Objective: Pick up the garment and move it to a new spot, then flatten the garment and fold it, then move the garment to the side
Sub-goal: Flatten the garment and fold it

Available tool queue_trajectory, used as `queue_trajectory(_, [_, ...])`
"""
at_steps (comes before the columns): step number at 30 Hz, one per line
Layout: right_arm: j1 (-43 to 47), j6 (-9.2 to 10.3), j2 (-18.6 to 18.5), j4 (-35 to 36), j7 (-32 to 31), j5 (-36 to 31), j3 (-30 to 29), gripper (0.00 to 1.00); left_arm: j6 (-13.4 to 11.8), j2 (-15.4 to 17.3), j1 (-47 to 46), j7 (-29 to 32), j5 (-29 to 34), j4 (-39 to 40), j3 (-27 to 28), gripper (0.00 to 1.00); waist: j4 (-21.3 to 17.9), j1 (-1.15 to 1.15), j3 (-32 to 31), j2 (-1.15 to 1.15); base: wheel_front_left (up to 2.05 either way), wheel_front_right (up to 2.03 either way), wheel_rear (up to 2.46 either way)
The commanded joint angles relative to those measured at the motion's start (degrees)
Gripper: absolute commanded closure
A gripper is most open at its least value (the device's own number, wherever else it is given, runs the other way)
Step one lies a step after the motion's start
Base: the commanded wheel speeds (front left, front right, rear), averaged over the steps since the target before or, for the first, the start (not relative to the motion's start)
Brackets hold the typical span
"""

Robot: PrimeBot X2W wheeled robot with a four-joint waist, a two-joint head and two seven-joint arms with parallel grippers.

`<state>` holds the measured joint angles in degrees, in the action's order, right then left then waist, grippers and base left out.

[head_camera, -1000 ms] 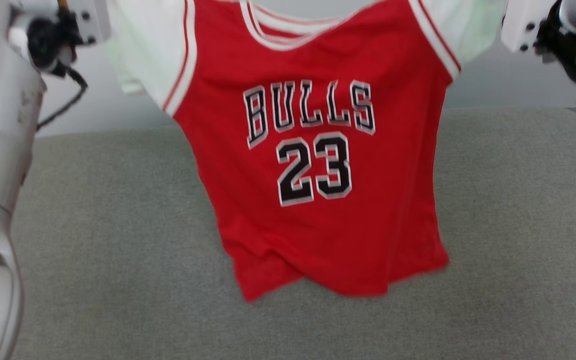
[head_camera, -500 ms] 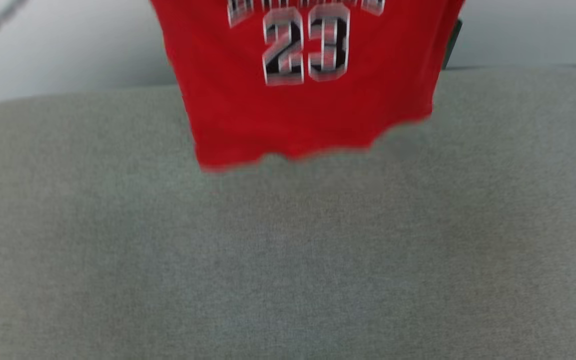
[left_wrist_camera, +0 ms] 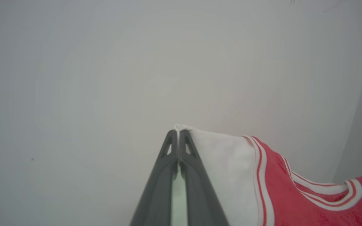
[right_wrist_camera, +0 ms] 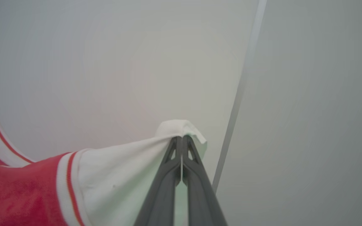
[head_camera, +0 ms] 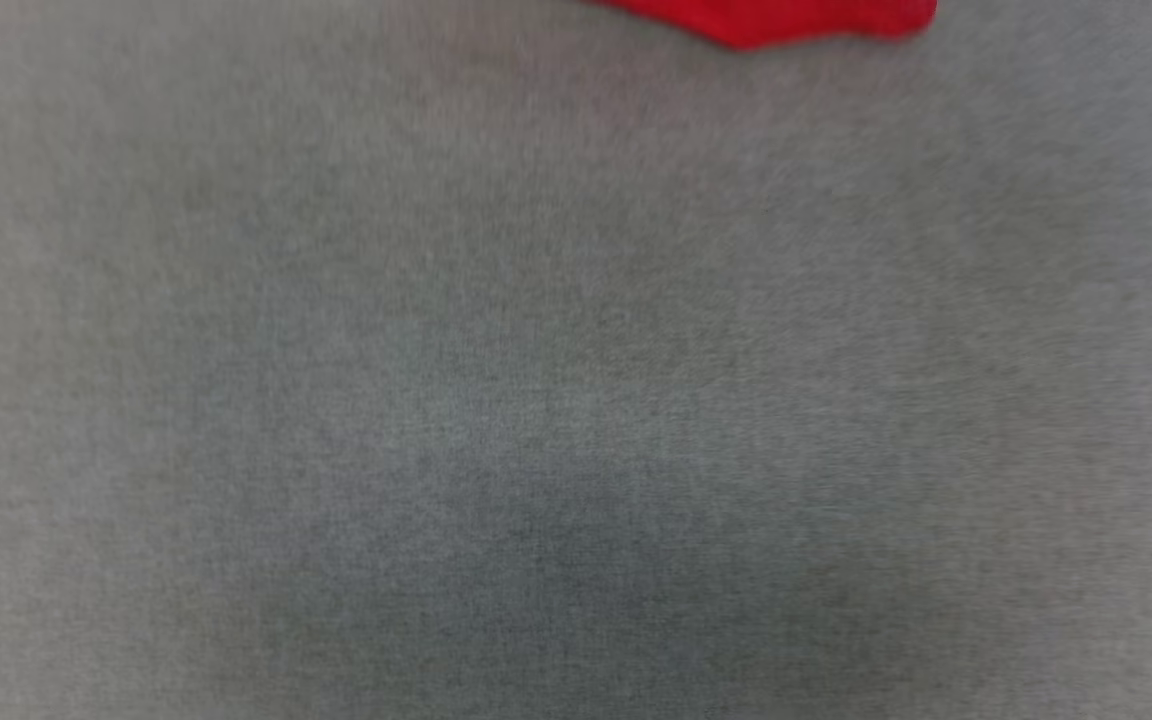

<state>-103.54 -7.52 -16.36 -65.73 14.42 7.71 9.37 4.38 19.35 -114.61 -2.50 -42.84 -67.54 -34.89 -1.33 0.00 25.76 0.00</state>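
2 pincers [left_wrist_camera: 178,131] [right_wrist_camera: 181,137] on 1 garment [left_wrist_camera: 225,175], prob. taut

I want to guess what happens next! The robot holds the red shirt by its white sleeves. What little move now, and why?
Probably lower both arms together to lay it flat. The left gripper and the right gripper are each shut on a white sleeve of the red jersey shirt, stretched between them, and the grey fabric surface lies below.
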Motion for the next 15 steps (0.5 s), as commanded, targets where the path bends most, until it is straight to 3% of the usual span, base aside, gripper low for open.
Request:
queue_trajectory(1, [-0.85,0.06,0.16,0.31,0.53,-2.28,-1.24,1.0,0.41,-0.84,-0.98,-1.33,-0.48,-0.53,0.41,1.0,3.68,0.0,9.85,0.0,0.0,0.0,0.0])
queue_trajectory(9, [1.37,0.06,3.79,4.26,0.74,-11.2,-8.32,1.0,1.13,-2.94,-1.05,-4.53,-1.89,-3.57,1.3,1.0,5.77,0.0,13.49,0.0,0.0,0.0,0.0])
queue_trajectory(15, [5.82,0.06,6.43,3.66,0.77,-12.85,-9.13,1.0,2.33,-3.81,4.2,-3.34,-3.27,-4.99,1.01,1.0,5.7,0.0,9.32,0.0,0.0,0.0,0.0])
